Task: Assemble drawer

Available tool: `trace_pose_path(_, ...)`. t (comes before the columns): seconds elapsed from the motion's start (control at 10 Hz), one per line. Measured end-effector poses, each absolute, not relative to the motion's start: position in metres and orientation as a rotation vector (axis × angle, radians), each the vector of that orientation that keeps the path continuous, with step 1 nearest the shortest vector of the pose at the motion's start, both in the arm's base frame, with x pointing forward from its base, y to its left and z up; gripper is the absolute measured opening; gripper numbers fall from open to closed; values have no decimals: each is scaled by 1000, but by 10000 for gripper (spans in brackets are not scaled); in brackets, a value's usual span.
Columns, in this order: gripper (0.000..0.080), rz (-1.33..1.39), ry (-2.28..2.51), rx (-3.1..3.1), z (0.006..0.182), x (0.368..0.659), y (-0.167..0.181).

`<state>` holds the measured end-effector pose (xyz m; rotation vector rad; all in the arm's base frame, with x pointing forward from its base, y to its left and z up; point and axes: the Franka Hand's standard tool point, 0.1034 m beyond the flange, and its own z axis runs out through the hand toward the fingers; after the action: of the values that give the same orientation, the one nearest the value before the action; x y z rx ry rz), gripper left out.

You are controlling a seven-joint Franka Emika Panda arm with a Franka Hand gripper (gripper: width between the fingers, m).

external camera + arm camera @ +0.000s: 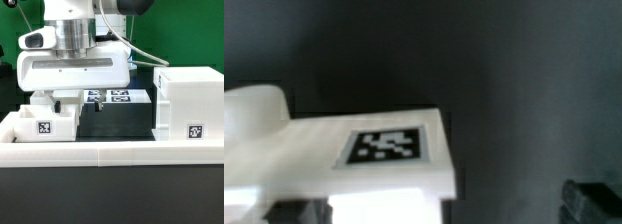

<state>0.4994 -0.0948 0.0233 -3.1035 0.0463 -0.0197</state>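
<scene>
Near the counter's front edge, behind the low wall, a small tray sits under the gripper, jaws spread wide; the tall box stands toward the exterior view's right.

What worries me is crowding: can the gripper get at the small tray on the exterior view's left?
Probably yes. The gripper hangs close over the small tray, nothing shows between them, and the box shell stands apart on the exterior view's right.
</scene>
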Motion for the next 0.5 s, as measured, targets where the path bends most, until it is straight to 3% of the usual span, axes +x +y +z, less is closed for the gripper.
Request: trace_pose_path(0.5, 649, 6, 5, -3101, 9, 497, -86)
